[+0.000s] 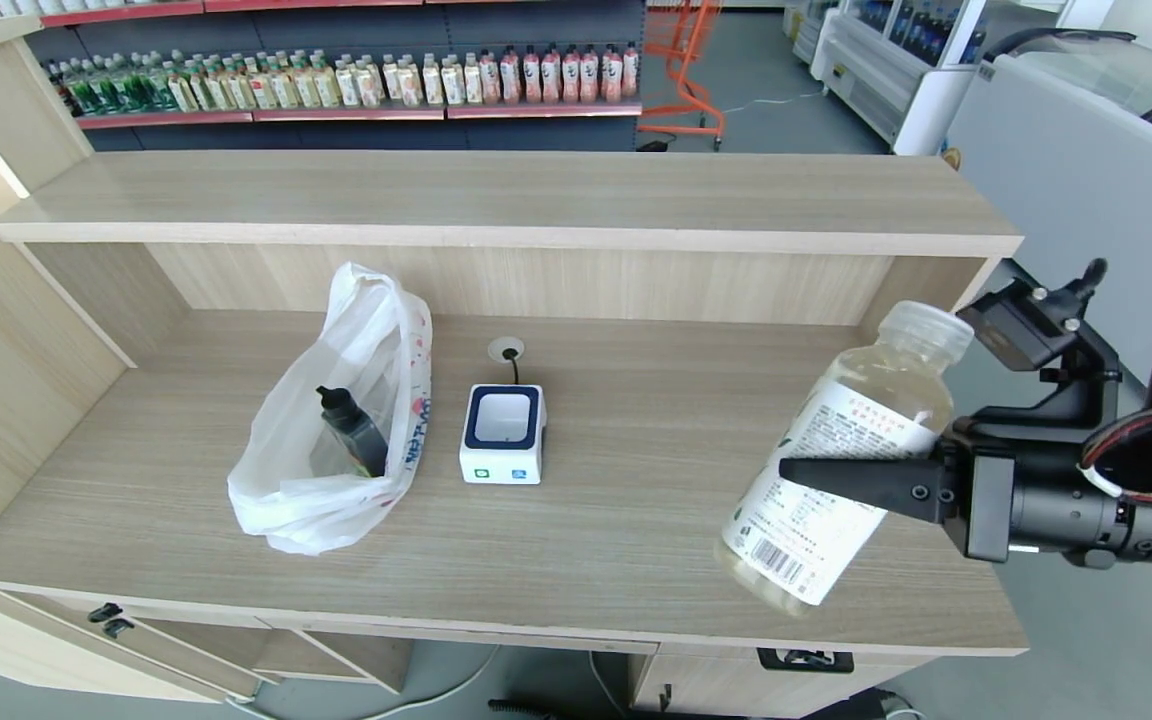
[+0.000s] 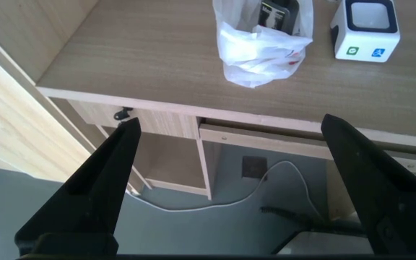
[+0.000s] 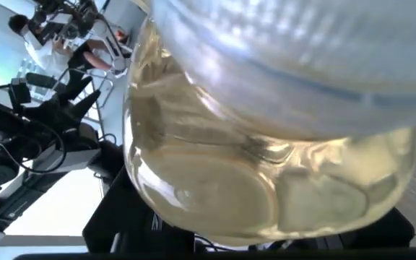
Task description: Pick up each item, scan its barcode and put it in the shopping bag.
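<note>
Head view shows shopping bag (image 1: pixel 281 470) on wooden counter (image 1: pixel 636 520), bottle shelves (image 1: pixel 356 90) behind.

Barcode (image 1: pixel 776 562) on bottle (image 1: pixel 861 415) label, print unreadable

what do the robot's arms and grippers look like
The right arm is a matte black cylinder with a blocky wrist; red and black cables loop beside it. Its fingers are long, flat black bars with small screws. The left gripper has two black wedge-shaped fingers, tapering to the tips.
</note>
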You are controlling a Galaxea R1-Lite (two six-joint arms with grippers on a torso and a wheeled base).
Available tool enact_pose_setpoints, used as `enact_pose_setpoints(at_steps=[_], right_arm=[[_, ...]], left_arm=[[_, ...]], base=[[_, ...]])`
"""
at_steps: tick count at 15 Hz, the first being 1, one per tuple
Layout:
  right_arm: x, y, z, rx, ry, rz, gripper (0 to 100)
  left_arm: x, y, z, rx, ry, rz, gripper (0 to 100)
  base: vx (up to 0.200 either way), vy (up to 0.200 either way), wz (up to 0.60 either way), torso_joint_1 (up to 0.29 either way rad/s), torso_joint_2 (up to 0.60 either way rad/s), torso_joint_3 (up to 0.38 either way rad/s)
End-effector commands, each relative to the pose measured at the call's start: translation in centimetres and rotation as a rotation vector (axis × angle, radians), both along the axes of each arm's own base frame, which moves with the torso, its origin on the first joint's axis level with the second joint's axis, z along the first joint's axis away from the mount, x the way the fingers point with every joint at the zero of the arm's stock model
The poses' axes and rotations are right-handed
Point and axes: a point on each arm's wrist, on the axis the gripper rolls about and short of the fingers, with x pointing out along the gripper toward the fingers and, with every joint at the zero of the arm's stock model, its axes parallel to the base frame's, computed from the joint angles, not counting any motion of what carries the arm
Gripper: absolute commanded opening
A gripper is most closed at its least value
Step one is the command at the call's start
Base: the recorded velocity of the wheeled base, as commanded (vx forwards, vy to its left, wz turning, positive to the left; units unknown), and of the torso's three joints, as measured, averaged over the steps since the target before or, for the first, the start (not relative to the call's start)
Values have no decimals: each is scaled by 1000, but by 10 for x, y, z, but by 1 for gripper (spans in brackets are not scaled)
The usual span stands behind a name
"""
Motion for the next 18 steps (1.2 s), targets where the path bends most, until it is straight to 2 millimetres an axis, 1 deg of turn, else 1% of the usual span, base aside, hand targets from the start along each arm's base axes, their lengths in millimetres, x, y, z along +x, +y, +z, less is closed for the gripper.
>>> enact_pose_setpoints(at_steps=[1,4,7,10,13,14,18], right_arm=[[-5,4,4,8,-18,33,0],[-6,12,4,7,-13,65,0],[-1,20,9,15,-22,86,0],[-8,32,14,38,5,140,0],[-5,40,10,32,19,161,0],[-4,43,12,35,14,171,0],[-3,47,12,32,16,181,0]], left_arm=[[0,0,0,0,0,0,100],[0,0,0,0,0,0,100],[0,0,0,0,0,1,100],[0,0,0,0,0,0,100],[0,0,0,0,0,1,100],[0,0,0,0,0,0,100],[0,0,0,0,0,1,100]], base=[[0,0,0,0,0,0],[0,0,0,0,0,0],[0,0,0,0,0,0],[0,0,0,0,0,0],[0,0,0,0,0,0],[0,0,0,0,0,0],[0,0,0,0,0,0]])
